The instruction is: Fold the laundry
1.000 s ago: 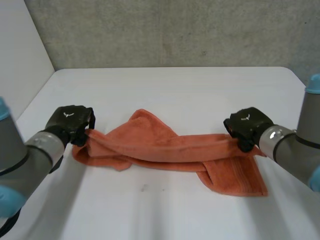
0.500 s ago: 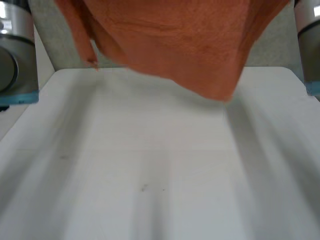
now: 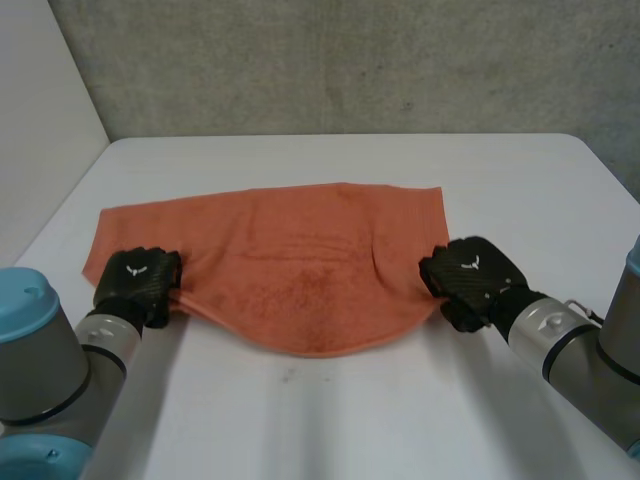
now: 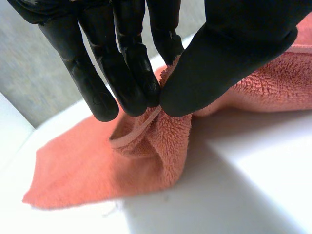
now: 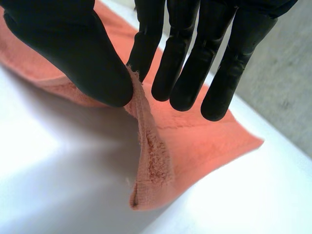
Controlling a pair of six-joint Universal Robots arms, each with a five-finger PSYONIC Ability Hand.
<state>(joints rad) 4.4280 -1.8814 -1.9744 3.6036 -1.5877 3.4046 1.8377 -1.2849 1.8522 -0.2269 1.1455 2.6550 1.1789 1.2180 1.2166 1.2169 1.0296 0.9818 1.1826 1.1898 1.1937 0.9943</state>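
Note:
An orange towel (image 3: 290, 260) lies spread across the middle of the white table (image 3: 330, 420), its near edge sagging in a curve between my hands. My left hand (image 3: 138, 285) pinches the towel's near left corner; in the left wrist view the thumb (image 4: 219, 68) presses a bunched fold of the towel (image 4: 161, 141) against the fingers. My right hand (image 3: 468, 280) grips the near right corner. Its own wrist view shows the towel (image 5: 151, 151) edge clamped between the thumb (image 5: 83, 58) and a finger, with the corner hanging down below the pinch.
A grey wall (image 3: 350, 60) stands behind the table's far edge. The table's left edge (image 3: 60, 210) runs close beside the towel's left end. Bare tabletop lies in front of the towel and beyond it.
The towel was a twisted bundle held low, then it was lifted high in front of the camera. Now it lies spread flat, with both hands back down at its near corners.

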